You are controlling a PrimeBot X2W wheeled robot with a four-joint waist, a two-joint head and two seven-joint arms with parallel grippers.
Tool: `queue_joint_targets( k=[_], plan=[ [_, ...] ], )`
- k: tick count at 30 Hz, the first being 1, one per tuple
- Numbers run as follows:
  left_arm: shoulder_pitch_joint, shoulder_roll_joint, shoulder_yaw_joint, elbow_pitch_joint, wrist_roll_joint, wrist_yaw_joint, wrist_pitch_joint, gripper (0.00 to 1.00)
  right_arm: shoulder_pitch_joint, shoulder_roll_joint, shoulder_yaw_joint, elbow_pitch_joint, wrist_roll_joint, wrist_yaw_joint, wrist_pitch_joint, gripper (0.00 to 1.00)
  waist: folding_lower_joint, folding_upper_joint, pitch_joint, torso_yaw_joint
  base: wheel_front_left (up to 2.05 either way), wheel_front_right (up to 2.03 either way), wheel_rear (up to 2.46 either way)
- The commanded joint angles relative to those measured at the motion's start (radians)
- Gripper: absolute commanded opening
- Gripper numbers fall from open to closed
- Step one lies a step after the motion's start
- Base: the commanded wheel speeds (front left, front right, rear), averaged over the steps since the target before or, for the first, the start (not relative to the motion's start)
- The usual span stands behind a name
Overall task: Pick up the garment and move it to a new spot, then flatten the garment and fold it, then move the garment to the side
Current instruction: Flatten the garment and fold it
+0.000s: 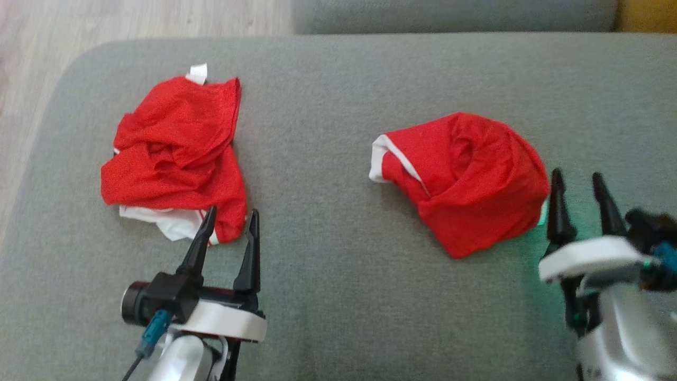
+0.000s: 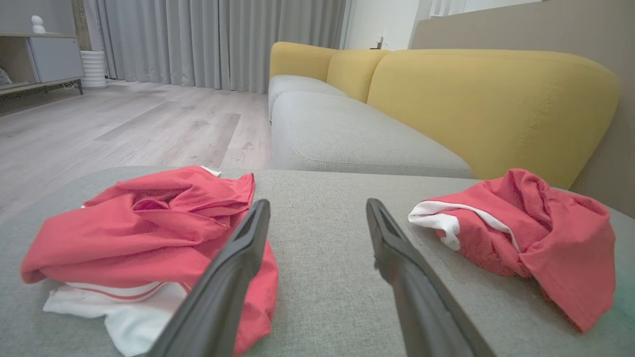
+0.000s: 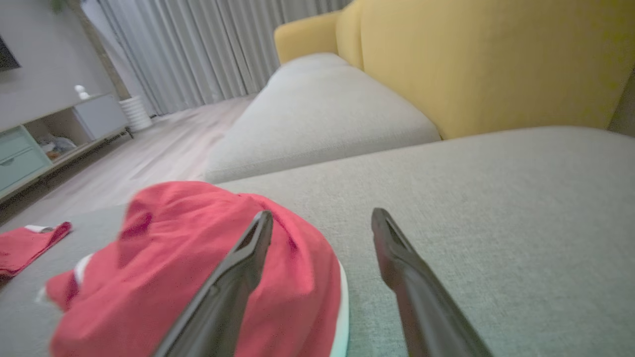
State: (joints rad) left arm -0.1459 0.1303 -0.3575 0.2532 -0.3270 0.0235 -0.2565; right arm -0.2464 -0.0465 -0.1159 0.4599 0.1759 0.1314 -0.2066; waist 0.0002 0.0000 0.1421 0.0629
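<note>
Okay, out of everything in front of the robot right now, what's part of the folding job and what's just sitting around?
Job: left red garment, right red garment, grey cushion under them, left gripper, right gripper, both open.
Just around: yellow sofa back, grey curtains, cabinet, wood floor.

Light: soft, even, fairly bright; faint shadow under right-hand red garment (image 1: pixel 470 180). Green glow on grey cushion (image 1: pixel 338 275) beside right gripper (image 1: pixel 576 174). Head view: slightly soft. Left wrist view: sharp. Right wrist view: blurred, dimmer, same garment smeared.
</note>
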Motion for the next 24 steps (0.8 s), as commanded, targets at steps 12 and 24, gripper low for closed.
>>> queue_joint_targets(
  k=[12, 24],
  plan=[
    [-0.097, -0.029, 0.063, -0.002, 0.039, -0.041, -0.005, 1.0, -0.312, -0.004, -0.055, 0.464, 0.044, -0.001, 0.017, 1.0, -0.0002, 0.0, 0.107, 0.062, 0.0, 0.0, 0.0],
    [-0.101, -0.048, 0.092, 0.018, 0.057, -0.06, -0.005, 1.0, -0.443, -0.004, 0.019, 0.74, -0.015, -0.001, -0.021, 0.0, -0.0002, 0.0, 0.081, 0.05, 0.0, 0.0, 0.0]
  ],
)
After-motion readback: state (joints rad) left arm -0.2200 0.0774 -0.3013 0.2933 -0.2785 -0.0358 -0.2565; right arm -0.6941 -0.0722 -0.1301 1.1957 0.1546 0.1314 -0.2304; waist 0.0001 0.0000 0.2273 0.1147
